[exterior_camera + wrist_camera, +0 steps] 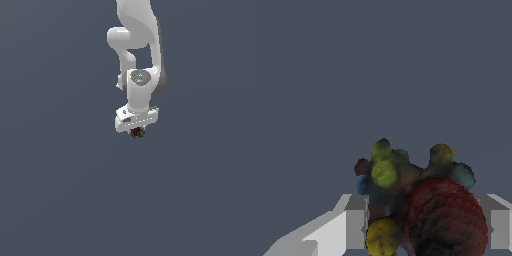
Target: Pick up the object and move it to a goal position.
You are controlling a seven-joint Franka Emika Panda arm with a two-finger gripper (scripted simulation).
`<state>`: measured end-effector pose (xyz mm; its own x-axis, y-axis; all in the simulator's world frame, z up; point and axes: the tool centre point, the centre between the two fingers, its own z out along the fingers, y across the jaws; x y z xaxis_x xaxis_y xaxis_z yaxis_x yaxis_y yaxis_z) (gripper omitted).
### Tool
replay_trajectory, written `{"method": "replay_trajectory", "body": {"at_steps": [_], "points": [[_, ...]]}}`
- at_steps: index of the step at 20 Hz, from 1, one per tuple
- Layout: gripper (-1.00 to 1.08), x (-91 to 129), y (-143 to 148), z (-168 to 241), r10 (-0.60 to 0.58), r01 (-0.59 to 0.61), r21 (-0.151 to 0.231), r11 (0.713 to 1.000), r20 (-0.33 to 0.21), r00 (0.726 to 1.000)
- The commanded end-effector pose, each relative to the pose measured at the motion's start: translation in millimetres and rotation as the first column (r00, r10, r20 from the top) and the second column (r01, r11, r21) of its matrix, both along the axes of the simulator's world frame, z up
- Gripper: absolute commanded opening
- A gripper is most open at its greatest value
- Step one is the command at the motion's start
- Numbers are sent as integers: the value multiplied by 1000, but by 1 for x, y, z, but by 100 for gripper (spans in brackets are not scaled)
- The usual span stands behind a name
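The gripper [135,131] is closed on the object [416,205], a dark knobby lump with red, yellow and blue bumps, which sits between the two fingers [353,225]. The surface is uneven, so the contact is probably small; with a quick move the lump can turn or slip out.

Backdrop [55,190]: we see one flat, dark blue-grey field filling both views.
Surface: we cannot tell floor from wall; no edge or corner shows.
Light: we find it even, soft and shadowless.
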<state>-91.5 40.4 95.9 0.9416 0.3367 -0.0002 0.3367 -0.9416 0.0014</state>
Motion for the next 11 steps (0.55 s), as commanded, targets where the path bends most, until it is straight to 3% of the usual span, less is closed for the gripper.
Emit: {"method": "replay_trajectory", "body": {"at_steps": [1, 11], "points": [[-100, -11, 8, 6, 0, 0, 0, 1000, 1, 1000], [-100, -28, 22, 17, 0, 0, 1, 1000, 0, 1000]]}}
